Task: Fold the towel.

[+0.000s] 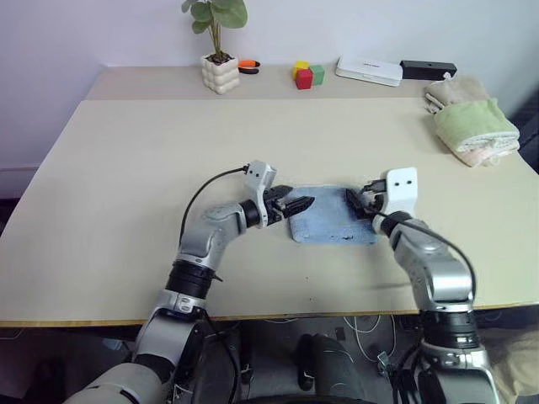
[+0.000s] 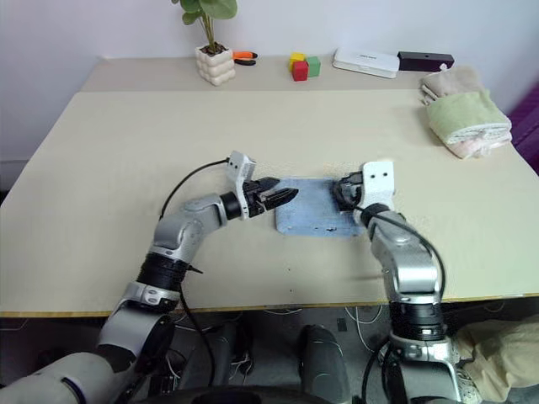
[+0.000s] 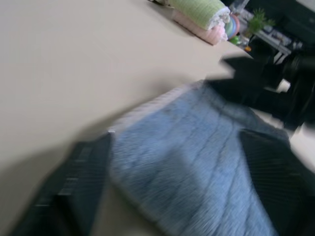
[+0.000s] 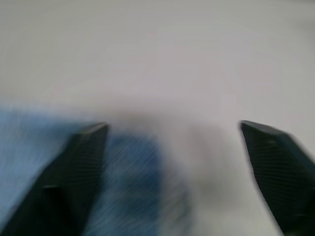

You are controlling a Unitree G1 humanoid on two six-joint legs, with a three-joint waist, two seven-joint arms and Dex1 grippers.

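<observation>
We see the left gripper (image 1: pixel 301 204) spread wide at the towel's (image 1: pixel 330 216) left edge, holding nothing. The right gripper (image 1: pixel 357 202) is likewise wide and empty at its right edge. The towel lies folded flat on the table (image 1: pixel 126 168), between them.

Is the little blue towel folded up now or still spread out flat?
Folded. The towel lies on the table as a small thick rectangle between the open left claw and right claw.
</observation>
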